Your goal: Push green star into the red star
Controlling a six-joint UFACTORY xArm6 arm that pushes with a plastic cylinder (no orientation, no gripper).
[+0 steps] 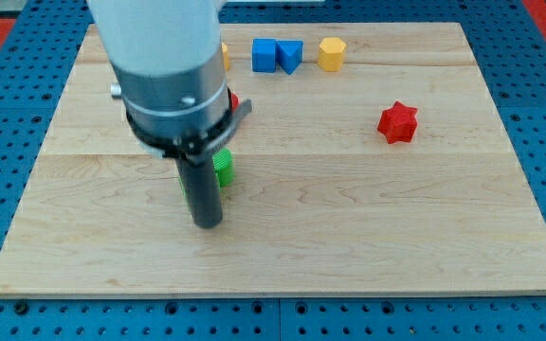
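Looking from the view's left to its right, we first see our tip (207, 224) on the wooden board (368, 237). It sits just below the green star (223, 168), right beside it, and our arm hides part of that block. We have no hand, only the rod, so nothing is held or grabbed.

The red star (397, 122) is well apart, off to the view's right. The two stars do not touch yet, so we think the push is mostly still to do.

Counting now: one green star. A small red bit (234, 99) and a yellow bit (225, 54) peek from behind our arm; we cannot tell their shapes. Then one blue cube (264, 55), one blue wedge (290, 56), one yellow block (331, 54), one red star.
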